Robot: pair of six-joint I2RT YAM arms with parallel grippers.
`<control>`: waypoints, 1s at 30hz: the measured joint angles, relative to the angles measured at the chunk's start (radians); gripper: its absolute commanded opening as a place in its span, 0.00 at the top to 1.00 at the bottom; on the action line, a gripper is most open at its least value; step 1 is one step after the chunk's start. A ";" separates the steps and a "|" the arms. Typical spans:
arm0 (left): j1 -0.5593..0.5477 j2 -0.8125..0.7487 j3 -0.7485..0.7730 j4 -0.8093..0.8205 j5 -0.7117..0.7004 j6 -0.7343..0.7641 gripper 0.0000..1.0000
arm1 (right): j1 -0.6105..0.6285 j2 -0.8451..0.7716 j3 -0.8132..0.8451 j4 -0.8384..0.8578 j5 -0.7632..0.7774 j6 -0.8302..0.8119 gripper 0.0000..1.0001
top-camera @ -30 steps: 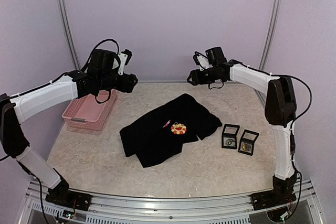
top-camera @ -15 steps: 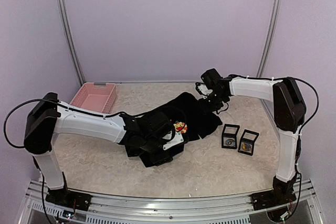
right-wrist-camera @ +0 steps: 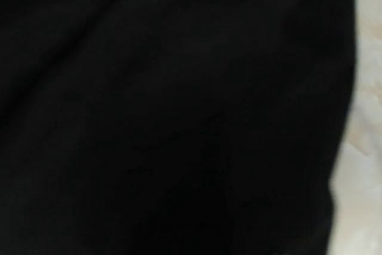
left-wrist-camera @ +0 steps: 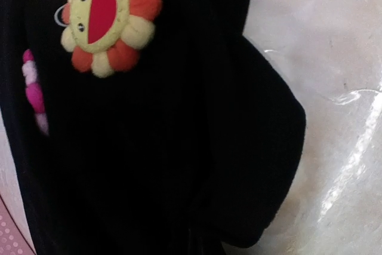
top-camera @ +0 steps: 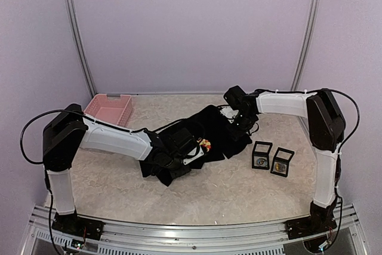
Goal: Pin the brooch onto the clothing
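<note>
Black T-shirt (top-camera: 216,128) lies crumpled mid-table. Left gripper (top-camera: 190,152) low on it by the orange flower (left-wrist-camera: 110,19); right gripper (top-camera: 237,120) at its far edge. Left grips the shirt; grip of right: cannot tell. Brooch (top-camera: 261,160) in a black box (top-camera: 262,143) right of the shirt.

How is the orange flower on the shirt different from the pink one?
The orange flower has orange and yellow petals; the pink flower is pink. The orange flower shows whole, smiling; the pink flower shows only a sliver. Both sit on the black T-shirt.

A pink basket (top-camera: 110,107) is seen at the far left of the marbled bench (top-camera: 239,198). A black display box (top-camera: 261,155) is set at the right, and a second box (top-camera: 282,161) is placed just beside it.
</note>
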 measured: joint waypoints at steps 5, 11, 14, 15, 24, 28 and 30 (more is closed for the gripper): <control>0.050 -0.161 -0.031 -0.015 -0.064 -0.020 1.00 | -0.002 0.000 0.002 -0.027 0.019 -0.064 0.40; 0.109 -0.413 -0.022 0.013 -0.082 -0.026 1.00 | -0.003 -0.056 -0.048 -0.034 -0.051 -0.166 0.40; 0.116 -0.457 -0.020 0.013 -0.093 -0.031 1.00 | -0.003 -0.089 -0.083 -0.031 -0.085 -0.200 0.40; 0.119 -0.462 -0.020 0.009 -0.098 -0.035 1.00 | -0.003 -0.097 -0.095 -0.029 -0.092 -0.208 0.40; 0.263 -0.542 -0.023 -0.050 -0.174 -0.096 1.00 | -0.003 -0.093 -0.138 -0.020 -0.111 -0.253 0.70; 0.330 -0.641 -0.035 -0.050 -0.171 -0.109 1.00 | -0.003 -0.078 -0.138 0.009 -0.098 -0.251 0.81; 0.329 -0.687 -0.043 -0.050 -0.153 -0.112 1.00 | -0.003 -0.078 -0.138 0.027 -0.092 -0.249 0.86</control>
